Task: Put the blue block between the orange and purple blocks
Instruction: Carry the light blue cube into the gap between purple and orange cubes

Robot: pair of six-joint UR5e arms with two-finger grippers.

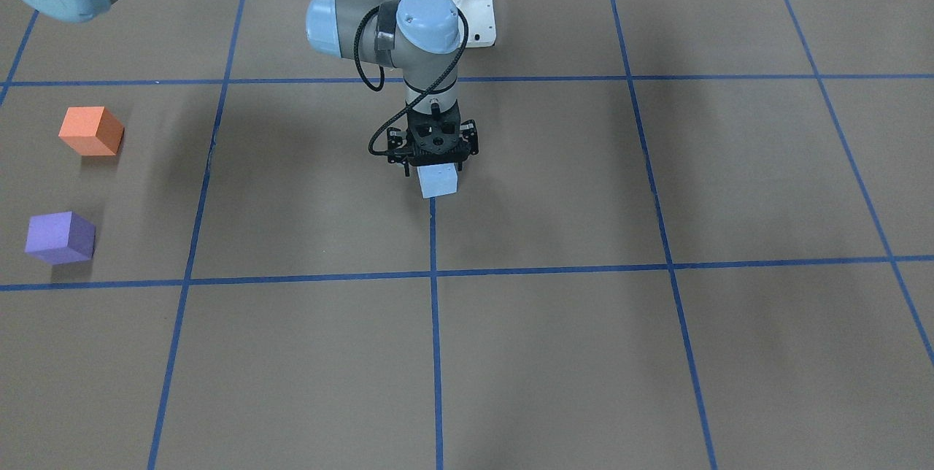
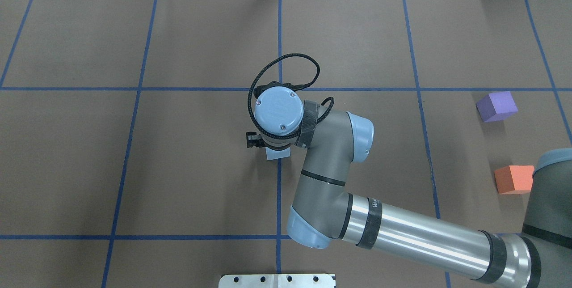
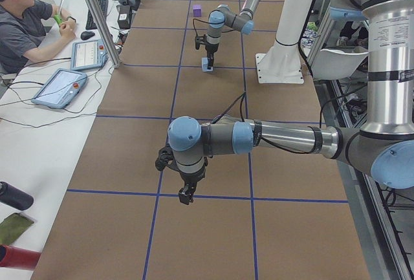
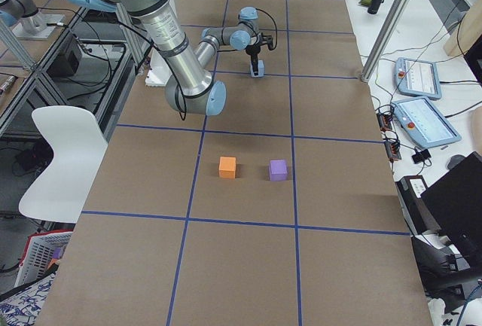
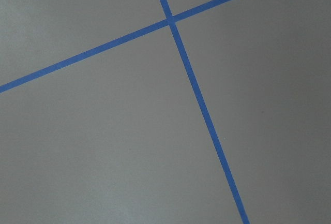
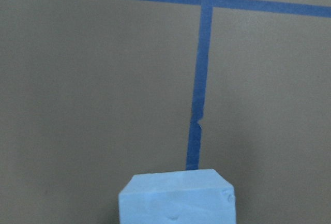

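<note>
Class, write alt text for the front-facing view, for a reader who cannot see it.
The right gripper points straight down over a blue block at the centre of a brown table marked with a blue tape grid. An orange block and a purple block sit apart near the view's left edge.

I see the blue block [image 1: 438,181], a pale blue cube, sitting at mid-table on the blue centre line, partly hidden from above, its top edge slightly dented in the right wrist view. The orange block [image 2: 514,179] and the purple block [image 2: 496,106] lie apart from each other on the table's right side, orange nearer the robot's side, purple farther out and turned slightly.
</note>
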